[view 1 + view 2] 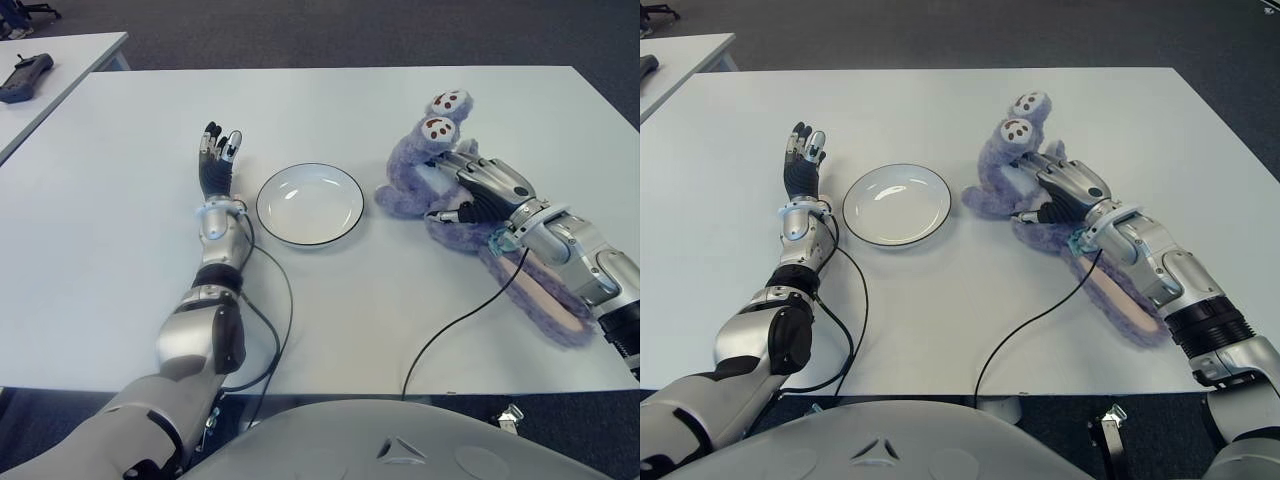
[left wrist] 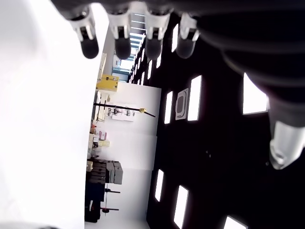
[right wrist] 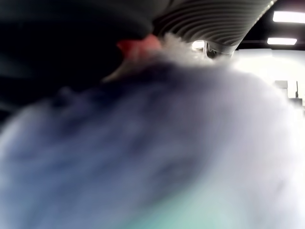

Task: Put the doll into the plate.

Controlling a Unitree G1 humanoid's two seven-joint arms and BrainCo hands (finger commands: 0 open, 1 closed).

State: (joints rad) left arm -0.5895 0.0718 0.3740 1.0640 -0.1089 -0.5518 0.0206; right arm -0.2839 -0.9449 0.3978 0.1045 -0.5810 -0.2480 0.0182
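Lying on open white worktop (image 1: 400,330) right of the black-rimmed white plate (image 1: 310,204), the fuzzy purple doll (image 1: 410,180) sits under the right hand (image 1: 478,188), while the left hand (image 1: 217,160) shows left of the plate, fingers straight.

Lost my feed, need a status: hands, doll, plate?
Right hand still open on the purple plush doll, doll on the white table right of the white black-rimmed plate. Left hand open, left of plate. Path between clear.
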